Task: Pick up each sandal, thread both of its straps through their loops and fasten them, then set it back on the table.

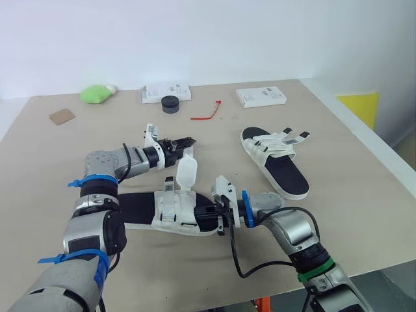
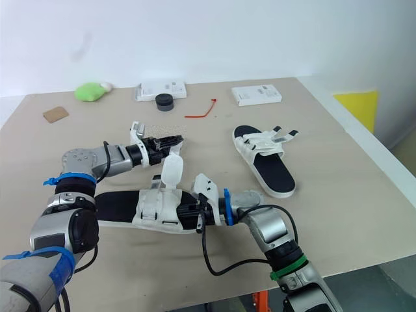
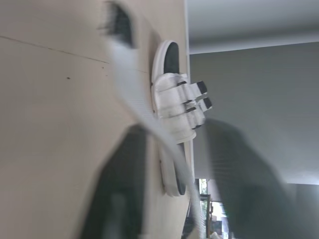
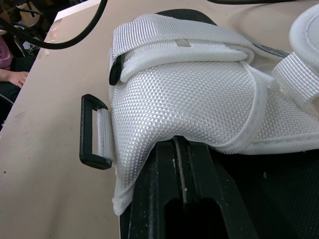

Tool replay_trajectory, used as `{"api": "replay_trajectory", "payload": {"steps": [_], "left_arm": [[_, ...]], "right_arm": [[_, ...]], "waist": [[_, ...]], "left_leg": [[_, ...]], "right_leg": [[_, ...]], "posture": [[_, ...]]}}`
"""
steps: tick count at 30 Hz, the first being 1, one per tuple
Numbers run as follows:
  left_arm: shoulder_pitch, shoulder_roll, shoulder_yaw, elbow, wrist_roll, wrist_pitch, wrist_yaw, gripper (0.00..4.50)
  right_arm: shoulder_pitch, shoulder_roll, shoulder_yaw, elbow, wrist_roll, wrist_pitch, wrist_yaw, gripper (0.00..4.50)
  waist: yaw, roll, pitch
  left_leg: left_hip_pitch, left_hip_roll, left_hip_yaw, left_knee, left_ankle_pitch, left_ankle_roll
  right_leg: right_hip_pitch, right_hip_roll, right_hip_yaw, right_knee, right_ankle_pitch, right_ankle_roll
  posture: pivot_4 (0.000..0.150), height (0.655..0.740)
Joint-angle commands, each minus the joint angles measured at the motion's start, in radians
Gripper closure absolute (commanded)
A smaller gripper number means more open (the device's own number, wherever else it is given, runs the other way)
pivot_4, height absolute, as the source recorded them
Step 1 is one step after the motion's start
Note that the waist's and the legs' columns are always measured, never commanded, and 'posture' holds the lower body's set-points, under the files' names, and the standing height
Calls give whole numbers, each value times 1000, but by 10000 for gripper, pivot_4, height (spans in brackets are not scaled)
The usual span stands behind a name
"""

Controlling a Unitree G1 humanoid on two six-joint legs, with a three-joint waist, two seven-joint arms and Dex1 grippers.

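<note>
Near sandal [image 1: 170, 211] flat on the tabletop [image 1: 351, 214] at 6 o'clock, right gripper [image 1: 209, 212] with jaws closed under its white upper, left gripper [image 1: 184, 143] by the raised strap [image 1: 186, 172] — its jaws partly open — second sandal [image 1: 276, 159] at 2 o'clock

On my feed the work surface is a broad beige table [image 1: 364, 195], matte and evenly lit, with no hard shadows. Behind its far edge stands a plain white wall [image 1: 195, 39]. Off the table's right side I see a yellow panel [image 1: 357, 107] low against that wall, and grey floor [image 1: 398, 286] beyond the near corner. An orange leg [image 1: 261, 304] pokes out under the front edge.
</note>
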Motion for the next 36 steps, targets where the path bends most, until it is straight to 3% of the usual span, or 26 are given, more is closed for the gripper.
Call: {"api": "replay_trajectory", "payload": {"steps": [1,7,11,13,18,22,24,28,31,36], "left_arm": [[-43,3,27,-22,22,13,-37,44705],[-25,19,-12,-145,49,35,-161,44705],[80,64,-126,-514,26,79,-351,44705],[176,116,-215,-745,65,6,-483,44705],[387,232,-370,-1058,287,-395,-799,44705],[504,302,-446,-1164,419,-652,-997,44705],[585,324,-475,-1198,512,-875,-1122,44705],[642,257,-466,-1125,628,-1305,-1235,44705],[647,228,-467,-1048,658,-1523,-1309,44705],[677,230,-482,-976,643,-1732,-1396,44705]], "right_arm": [[73,7,81,84,-25,61,-17,45000],[78,5,80,79,-24,63,-17,45000],[84,-4,78,72,-21,67,-15,45000],[86,-7,78,68,-19,68,-14,45000],[88,-11,81,66,-15,67,-13,45000],[86,-12,84,69,-14,65,-10,45000],[83,-11,87,71,-16,64,-6,45000],[77,-6,90,77,-19,64,1,45000],[75,-6,91,79,-19,65,5,45000],[75,-10,90,74,-19,70,12,45000]], "waist": [[0,0,0],[0,-1,1],[-3,0,2],[-6,0,2],[1,0,2],[0,-1,2],[0,-1,2],[2,-2,1],[1,-3,2],[0,-3,1]], "left_leg": [[0,0,0,0,0,0],[0,0,0,0,0,0],[0,0,0,-3,1,-5],[0,0,1,-6,2,-12],[0,0,1,-9,5,-23],[0,0,2,-8,4,-20],[0,1,2,-8,3,-18],[0,1,4,-8,0,-14],[-1,1,5,-7,0,-12],[-2,2,11,-6,-5,-4]], "right_leg": [[0,0,0,0,0,0],[0,0,0,0,0,0],[-2,0,1,0,0,0],[-3,0,3,0,0,0],[-4,0,5,0,-1,0],[-6,0,5,-1,-1,-1],[-6,0,5,-1,-3,-3],[-6,0,6,-1,-5,-3],[-6,1,7,0,-5,-3],[-6,2,13,0,-6,-3]], "posture": [[1500,7400],[1500,7400],[1500,7400],[1500,7400],[1500,7400],[1500,7400],[1500,7400],[1500,7400],[1500,7400],[1500,7400]]}}
